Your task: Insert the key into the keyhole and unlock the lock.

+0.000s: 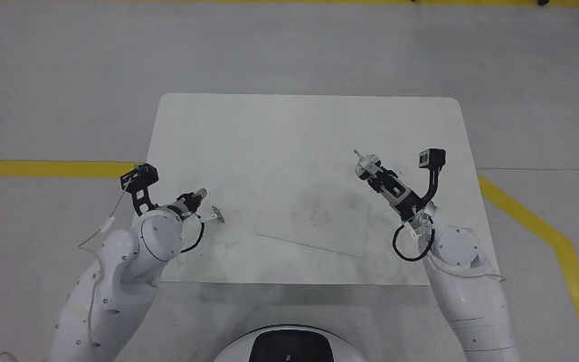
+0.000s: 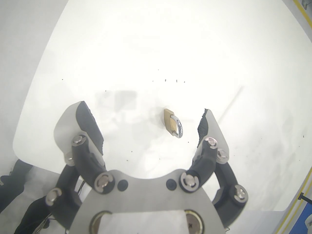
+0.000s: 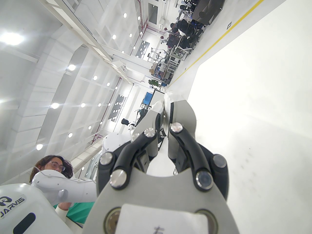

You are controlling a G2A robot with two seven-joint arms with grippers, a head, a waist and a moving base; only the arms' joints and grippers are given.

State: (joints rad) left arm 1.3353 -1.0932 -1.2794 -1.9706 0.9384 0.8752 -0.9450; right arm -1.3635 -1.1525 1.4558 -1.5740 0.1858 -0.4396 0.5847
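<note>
Left wrist view: lock (image 2: pixel 171 122), small brass body with a steel shackle, lying on the table (image 2: pixel 170 37), near-left part. It sits untouched beneath the wide-spread left gripper (image 2: pixel 145 109). Judged dense, rigid and slick, best gripped across the flat body sides, leaving the keyhole end exposed. Right gripper (image 3: pixel 167 109) is pinched narrow, apparently on the thin key (image 1: pixel 358 156), raised at right.
</note>
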